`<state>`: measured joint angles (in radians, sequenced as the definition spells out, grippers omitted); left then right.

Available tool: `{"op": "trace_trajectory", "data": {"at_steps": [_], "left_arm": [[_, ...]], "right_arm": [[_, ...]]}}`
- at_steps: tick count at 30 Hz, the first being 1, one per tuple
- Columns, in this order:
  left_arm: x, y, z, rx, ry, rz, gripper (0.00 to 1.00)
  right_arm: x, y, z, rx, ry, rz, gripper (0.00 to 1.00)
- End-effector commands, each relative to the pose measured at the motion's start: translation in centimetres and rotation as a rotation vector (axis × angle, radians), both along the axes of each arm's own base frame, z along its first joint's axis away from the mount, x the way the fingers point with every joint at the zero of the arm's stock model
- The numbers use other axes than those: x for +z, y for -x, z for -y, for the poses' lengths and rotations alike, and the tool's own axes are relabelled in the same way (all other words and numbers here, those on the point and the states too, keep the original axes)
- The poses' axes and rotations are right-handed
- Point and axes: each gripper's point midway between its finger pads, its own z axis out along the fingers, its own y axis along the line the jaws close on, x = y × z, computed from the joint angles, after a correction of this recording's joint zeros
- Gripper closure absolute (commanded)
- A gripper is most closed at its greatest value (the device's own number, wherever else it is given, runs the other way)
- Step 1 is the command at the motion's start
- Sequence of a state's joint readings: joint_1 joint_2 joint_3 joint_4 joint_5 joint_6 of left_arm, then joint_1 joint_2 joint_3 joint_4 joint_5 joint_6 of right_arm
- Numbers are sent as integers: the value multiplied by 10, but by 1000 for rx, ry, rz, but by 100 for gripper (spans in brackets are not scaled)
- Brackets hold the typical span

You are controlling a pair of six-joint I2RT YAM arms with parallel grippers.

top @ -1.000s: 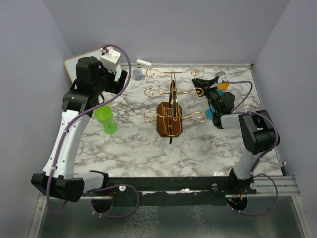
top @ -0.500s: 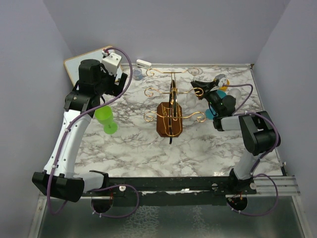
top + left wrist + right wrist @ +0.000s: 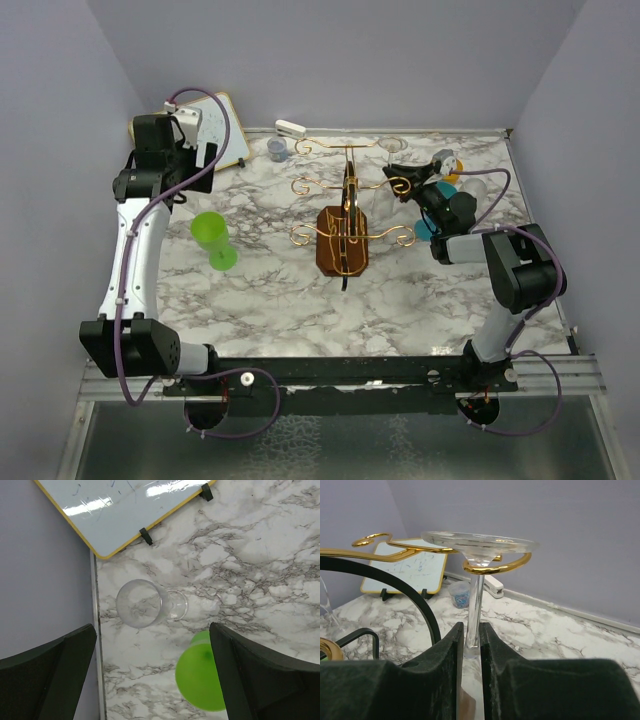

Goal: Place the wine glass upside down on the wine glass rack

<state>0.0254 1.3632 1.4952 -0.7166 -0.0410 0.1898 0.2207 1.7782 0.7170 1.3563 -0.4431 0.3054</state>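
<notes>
A clear wine glass (image 3: pixel 475 605) hangs upside down on the gold wire wine glass rack (image 3: pixel 345 215). Its foot (image 3: pixel 479 542) rests on a curled gold arm (image 3: pixel 512 565). My right gripper (image 3: pixel 472 645) straddles the stem just above the bowl; its jaws are barely apart, with a thin gap beside the stem. In the top view this gripper (image 3: pixel 403 172) sits at the rack's right arms. My left gripper (image 3: pixel 152 630) hangs open, high over the table's left edge. Another clear wine glass (image 3: pixel 142 603) stands below it, untouched.
A green cup (image 3: pixel 212 238) stands left of the rack, also under the left gripper as the green cup (image 3: pixel 200 672). A yellow-framed whiteboard (image 3: pixel 225 135), a white stapler (image 3: pixel 290 128) and a small tub of clips (image 3: pixel 277 149) sit at the back. Small clutter (image 3: pixel 452 173) lies by the right arm.
My left arm has swung left and down, towards the standing clear glass. The right gripper stayed at the rack and its jaws eased slightly apart on the stem.
</notes>
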Motion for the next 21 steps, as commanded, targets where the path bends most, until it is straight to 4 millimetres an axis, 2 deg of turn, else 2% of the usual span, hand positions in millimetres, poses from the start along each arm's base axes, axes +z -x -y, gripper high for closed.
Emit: {"op": "trace_trajectory", "data": {"at_steps": [1, 6, 9, 10, 15, 21], "left_arm": [[21, 5, 6, -39, 61, 24, 1], [20, 6, -9, -17, 61, -4, 1], [15, 6, -15, -18, 104, -36, 1], [14, 7, -18, -17, 115, -42, 1], [14, 8, -20, -26, 125, -45, 1], [5, 9, -25, -24, 131, -71, 1]], "right_arm": [[23, 7, -5, 32, -2, 86, 79], [21, 8, 0, 4, 4, 88, 70], [20, 8, 3, -16, 12, 93, 54], [20, 8, 4, -22, 14, 95, 52], [20, 6, 9, -58, 25, 90, 51], [20, 6, 13, -86, 29, 90, 48]]}}
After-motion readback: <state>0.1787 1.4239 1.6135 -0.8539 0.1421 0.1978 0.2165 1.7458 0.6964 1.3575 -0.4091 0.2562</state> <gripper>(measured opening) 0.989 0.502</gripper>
